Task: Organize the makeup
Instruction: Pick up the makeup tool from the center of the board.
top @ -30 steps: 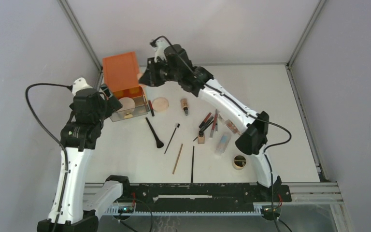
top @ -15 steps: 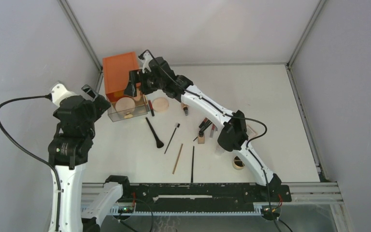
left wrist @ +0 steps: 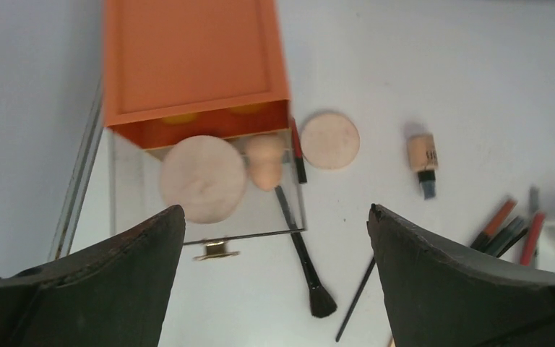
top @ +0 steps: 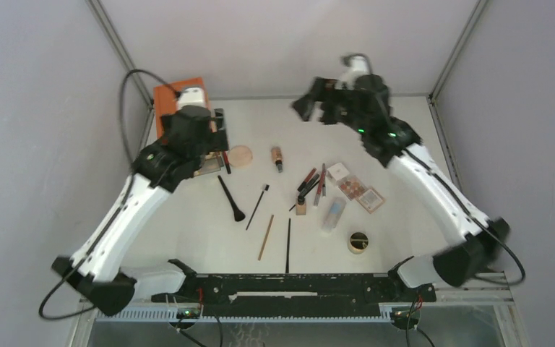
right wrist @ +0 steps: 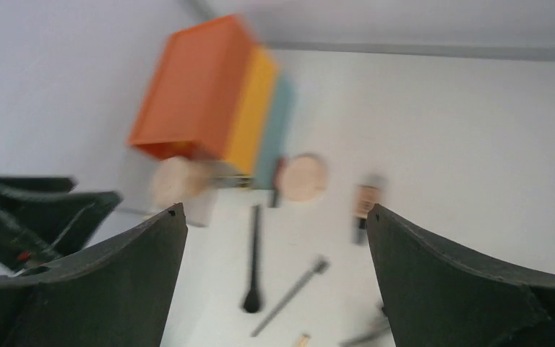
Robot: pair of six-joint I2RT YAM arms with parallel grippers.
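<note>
Hovering over the clear drawer [left wrist: 134, 195] pulled from the orange box [left wrist: 188, 65] — open, I judge, for loading, one tan compact [left wrist: 202, 177] already inside — left gripper [left wrist: 274, 217] gapes empty; right gripper [right wrist: 271, 210], likewise wide and empty, hangs far-centre while most makeup [top: 311, 184] lies mid-table.

The left arm [top: 126, 210] reaches from the near left toward the far left; the left gripper [top: 219, 130] points right, jaws spread wide. The right arm [top: 433, 184] stretches far, its right gripper [top: 305, 106] facing left, jaws equally parted.
</note>
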